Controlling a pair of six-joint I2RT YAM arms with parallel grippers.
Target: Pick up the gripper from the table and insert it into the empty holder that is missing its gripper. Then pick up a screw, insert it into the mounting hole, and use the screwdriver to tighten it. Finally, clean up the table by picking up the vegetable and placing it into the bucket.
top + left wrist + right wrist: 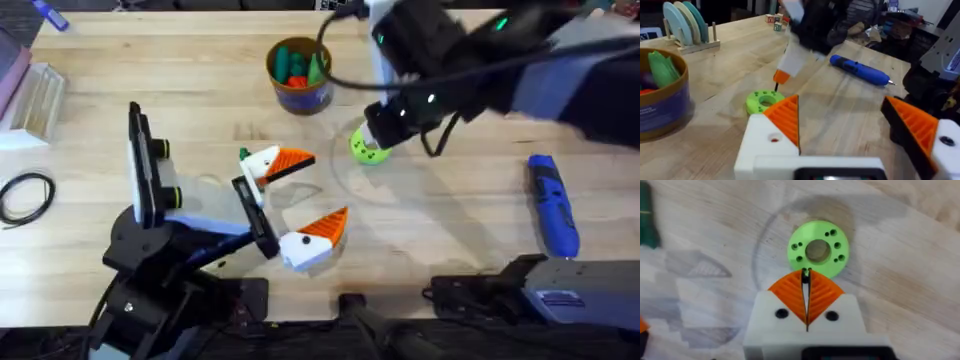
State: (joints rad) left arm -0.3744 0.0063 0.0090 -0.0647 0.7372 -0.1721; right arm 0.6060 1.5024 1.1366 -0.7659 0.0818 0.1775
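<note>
From above, the right gripper (375, 135) sits over the green disc (367, 150) mid-bench, the screwdriver (553, 203) lies right, and the bucket (299, 73) stands far behind. In the left wrist view, the left gripper (852, 130) has its jaws wide apart. In the right wrist view, the jaws are pressed together, pinching a tiny dark thing at the disc's edge.

The stubby bright blue cylindrical screwdriver (554, 205) lies flat on the wooden table at the right. The small round blue-purple bucket with a tan rim (299, 77) stands upright at the far middle, green and orange items inside.
</note>
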